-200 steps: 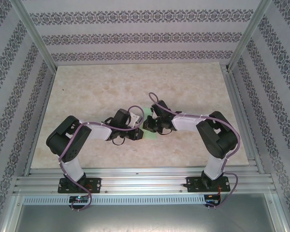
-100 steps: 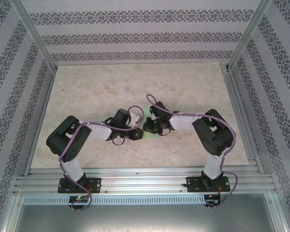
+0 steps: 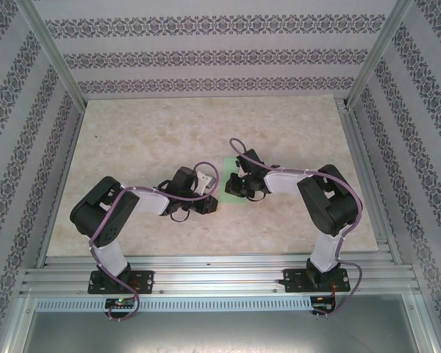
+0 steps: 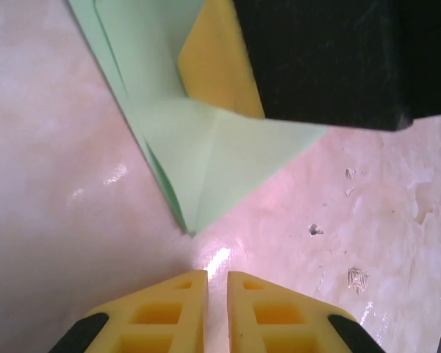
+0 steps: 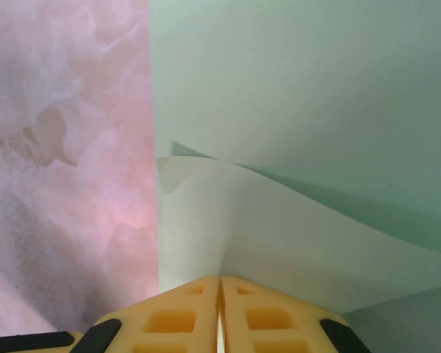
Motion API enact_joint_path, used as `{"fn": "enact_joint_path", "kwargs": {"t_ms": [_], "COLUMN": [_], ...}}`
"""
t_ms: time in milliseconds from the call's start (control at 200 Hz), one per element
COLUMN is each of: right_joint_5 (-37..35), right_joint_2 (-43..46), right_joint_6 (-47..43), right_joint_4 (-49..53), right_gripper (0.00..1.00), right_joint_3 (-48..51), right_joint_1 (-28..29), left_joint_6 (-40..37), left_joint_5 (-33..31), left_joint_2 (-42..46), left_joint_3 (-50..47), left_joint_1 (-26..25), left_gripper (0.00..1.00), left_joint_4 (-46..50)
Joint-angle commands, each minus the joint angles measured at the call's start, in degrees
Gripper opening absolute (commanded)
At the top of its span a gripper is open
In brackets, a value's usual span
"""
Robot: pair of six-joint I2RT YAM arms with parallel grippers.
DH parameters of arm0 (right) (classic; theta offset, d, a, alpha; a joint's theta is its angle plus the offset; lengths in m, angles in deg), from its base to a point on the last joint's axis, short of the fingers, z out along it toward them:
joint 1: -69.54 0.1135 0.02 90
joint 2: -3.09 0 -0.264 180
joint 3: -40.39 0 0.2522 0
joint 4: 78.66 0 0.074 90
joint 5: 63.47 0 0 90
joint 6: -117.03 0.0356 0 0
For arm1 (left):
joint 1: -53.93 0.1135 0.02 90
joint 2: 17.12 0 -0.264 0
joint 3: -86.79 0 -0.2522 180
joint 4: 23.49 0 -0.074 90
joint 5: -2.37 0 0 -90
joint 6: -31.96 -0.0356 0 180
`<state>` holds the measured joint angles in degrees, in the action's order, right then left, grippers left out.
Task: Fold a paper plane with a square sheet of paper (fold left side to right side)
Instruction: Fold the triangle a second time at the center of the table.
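Note:
The square sheet of paper (image 3: 231, 162) is light green and lies partly folded at the table's middle, between my two grippers. In the left wrist view its layered, creased corner (image 4: 206, 154) points toward my left gripper (image 4: 217, 278). That gripper is empty, its fingers nearly together, a short way off the corner on the table. My right gripper (image 5: 220, 283) is shut on a raised flap of the sheet (image 5: 301, 88), whose crease runs into the fingertips. From above, the right gripper (image 3: 234, 185) sits over the paper and the left gripper (image 3: 213, 204) beside it. The right gripper's yellow finger (image 4: 217, 70) rests on the paper.
The marbled tabletop (image 3: 147, 140) is bare around the paper. Patterned walls and metal posts (image 3: 51, 51) enclose it on three sides. An aluminium rail (image 3: 220, 276) with both arm bases runs along the near edge.
My right gripper has shifted a little back and to the right with the flap, uncovering more green paper behind it. The left arm has stayed put.

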<state>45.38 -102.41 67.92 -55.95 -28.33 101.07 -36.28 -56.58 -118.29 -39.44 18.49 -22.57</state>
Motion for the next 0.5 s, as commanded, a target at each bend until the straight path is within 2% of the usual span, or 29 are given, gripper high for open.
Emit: {"fn": "enact_joint_path", "kwargs": {"t_ms": [0,265,495], "right_joint_5": [-3.4,-1.8,-0.5], "right_joint_2": [0.3,0.5,0.7], "right_joint_6": [-1.6,0.2,1.4], "right_joint_4": [1.9,1.2,1.2], "right_gripper": [0.1,0.1,0.1], "right_joint_3": [1.3,2.7,2.7], "right_joint_1": [-0.5,0.2,0.3], "left_joint_6": [1.3,5.1,8.4], "left_joint_5": [1.5,2.7,3.8], "left_joint_2": [-3.5,6.2,2.5], "left_joint_3": [-3.5,-0.5,6.7], "left_joint_1": [-1.8,-0.7,-0.7], "left_gripper": [0.17,0.17,0.14], "left_joint_4": [5.6,4.1,2.8]}}
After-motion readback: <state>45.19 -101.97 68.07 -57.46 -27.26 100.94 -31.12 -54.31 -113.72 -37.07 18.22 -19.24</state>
